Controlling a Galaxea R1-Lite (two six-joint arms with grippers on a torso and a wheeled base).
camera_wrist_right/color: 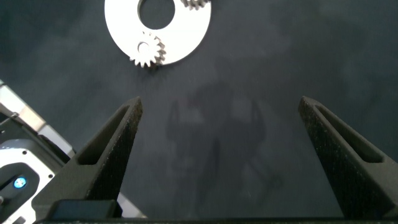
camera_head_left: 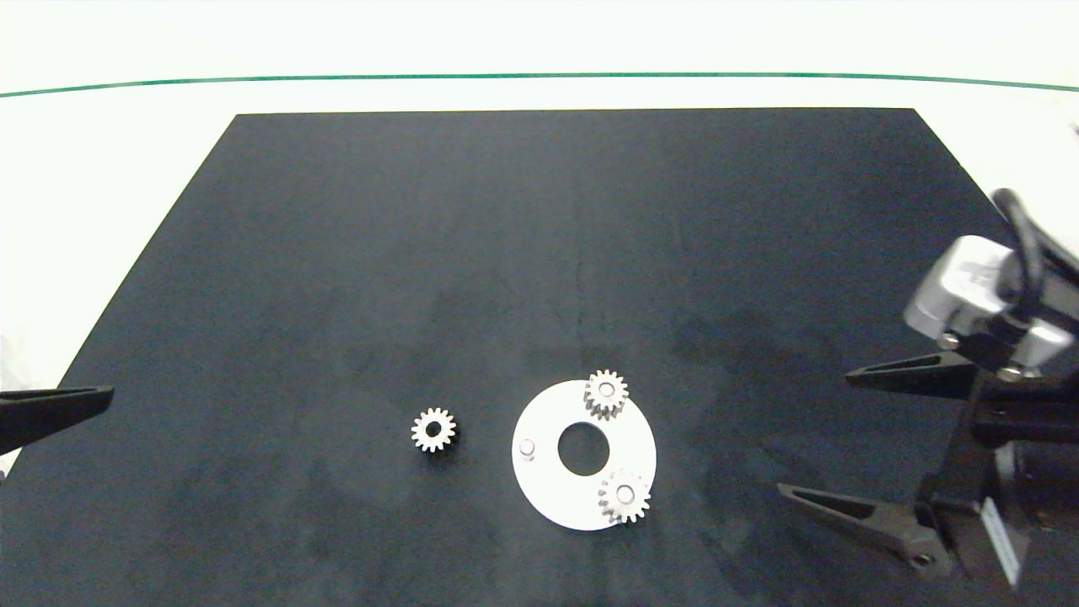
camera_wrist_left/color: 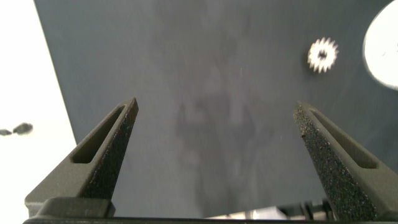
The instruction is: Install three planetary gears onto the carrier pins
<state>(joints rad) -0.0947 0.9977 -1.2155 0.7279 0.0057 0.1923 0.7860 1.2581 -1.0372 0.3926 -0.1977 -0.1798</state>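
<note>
two planetary gears [camera_head_left: 606, 393] sit on carrier pins [camera_head_left: 528, 448]; third gear [camera_head_left: 433, 430] lies beside the disc [camera_head_left: 548, 493].

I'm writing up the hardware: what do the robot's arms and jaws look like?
The right gripper has two long, dark, tapering jaws with slotted sides and rough, grainy inner faces. Behind them are a silver-grey wrist housing and a black cable. The left gripper has matching jaws.

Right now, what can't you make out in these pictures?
- Left gripper: head view shows one fingertip; the edge cuts off the rest.
- Disc: mostly cut off in the left wrist view.
- Far gear: cut by the right wrist view's edge.
- Seated gears: full seating unclear from above.
</note>
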